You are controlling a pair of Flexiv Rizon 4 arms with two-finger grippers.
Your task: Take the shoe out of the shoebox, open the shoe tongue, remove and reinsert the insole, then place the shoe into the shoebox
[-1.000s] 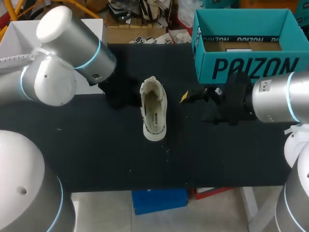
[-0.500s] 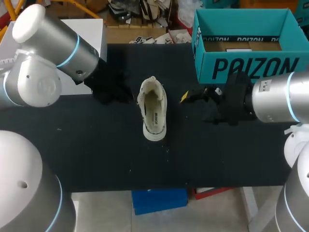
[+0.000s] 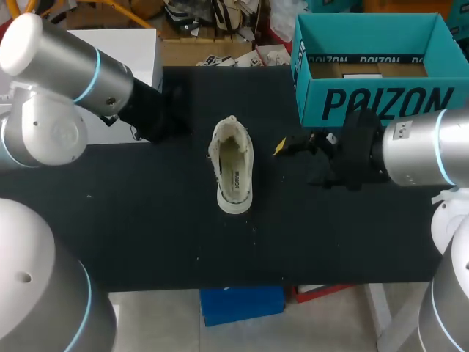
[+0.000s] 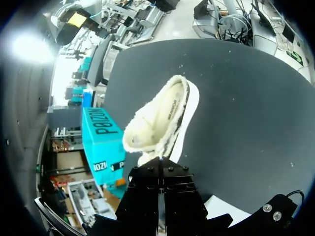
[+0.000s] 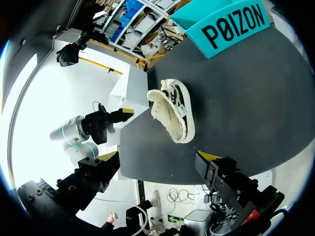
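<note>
shoe (image 3: 234, 165): out of the box, upright on its sole mid-table, lying 12-to-6, fleecy opening up.
box (image 3: 381, 104): teal, open-topped, at the shoe's 2 o'clock, apart from it.
left gripper (image 4: 160, 161): at the shoe's 10 o'clock, my fingers pressed together.
right gripper (image 5: 160, 156): at the shoe's 3 o'clock, my fingers spread wide.
table (image 3: 146, 235): black, matte, with pale specks at the shoe's 6 o'clock.

shoe (image 3: 234, 166) w/ free room both sides, shoebox (image 3: 375, 103) blocks far-right corner, its top open
</note>
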